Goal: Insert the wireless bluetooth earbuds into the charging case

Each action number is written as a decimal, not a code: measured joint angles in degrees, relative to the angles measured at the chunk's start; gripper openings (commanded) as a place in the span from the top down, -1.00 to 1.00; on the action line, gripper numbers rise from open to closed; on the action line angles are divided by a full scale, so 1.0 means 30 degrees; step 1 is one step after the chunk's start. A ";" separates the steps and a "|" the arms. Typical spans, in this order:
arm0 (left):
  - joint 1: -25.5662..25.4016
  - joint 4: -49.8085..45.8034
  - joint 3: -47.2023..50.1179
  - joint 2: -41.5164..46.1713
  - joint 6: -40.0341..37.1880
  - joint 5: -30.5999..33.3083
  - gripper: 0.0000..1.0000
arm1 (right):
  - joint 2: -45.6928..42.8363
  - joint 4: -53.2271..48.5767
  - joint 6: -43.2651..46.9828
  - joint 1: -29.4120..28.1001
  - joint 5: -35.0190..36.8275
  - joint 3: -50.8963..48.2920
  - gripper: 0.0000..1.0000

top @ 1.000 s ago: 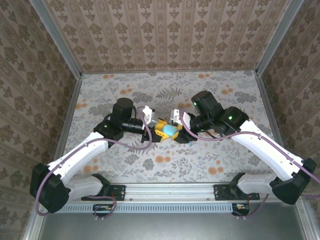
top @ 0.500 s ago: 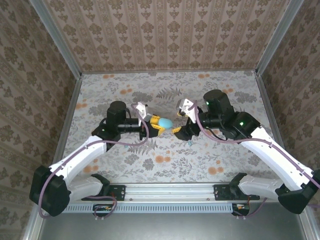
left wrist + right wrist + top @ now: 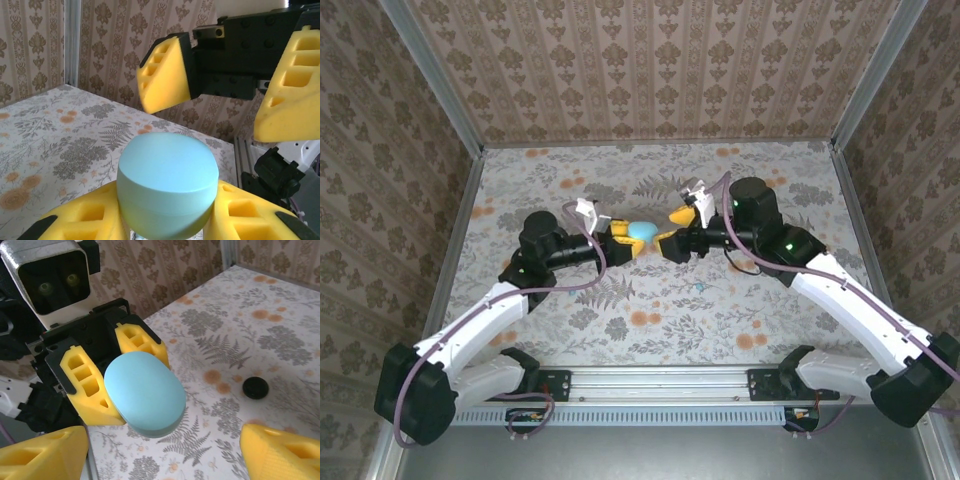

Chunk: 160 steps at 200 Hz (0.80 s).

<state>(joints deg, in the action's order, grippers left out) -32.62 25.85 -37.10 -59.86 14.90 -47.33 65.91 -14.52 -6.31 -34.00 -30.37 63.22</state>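
Top external view: left claw (image 3: 632,240) holds the charging case (image 3: 642,230); right claw (image 3: 673,228) stands wide, just right of it

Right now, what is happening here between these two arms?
The left gripper holds the light blue charging case between its yellow fingers, lifted above the table. The case looks closed. The right gripper stands open just in front of it and holds nothing. A small black disc lies on the table.
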 measured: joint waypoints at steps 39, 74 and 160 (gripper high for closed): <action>0.0000 0.0561 0.0000 0.0226 0.0743 0.0073 0.61 | 0.0699 0.1122 -0.0335 -0.0007 -0.1239 0.0007 -0.51; -0.0007 0.0612 0.0000 0.0226 0.1056 0.0007 0.61 | 0.1253 0.1362 -0.0415 -0.0022 -0.1719 0.0007 -0.47; -0.0131 0.0678 0.0000 0.0335 0.1188 -0.0204 0.61 | 0.1698 0.1209 -0.0364 -0.0015 -0.1566 0.0539 -0.42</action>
<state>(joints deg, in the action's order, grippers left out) -33.01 27.88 -37.10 -58.85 18.46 -47.94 71.00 -10.90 -7.40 -34.04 -35.07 64.84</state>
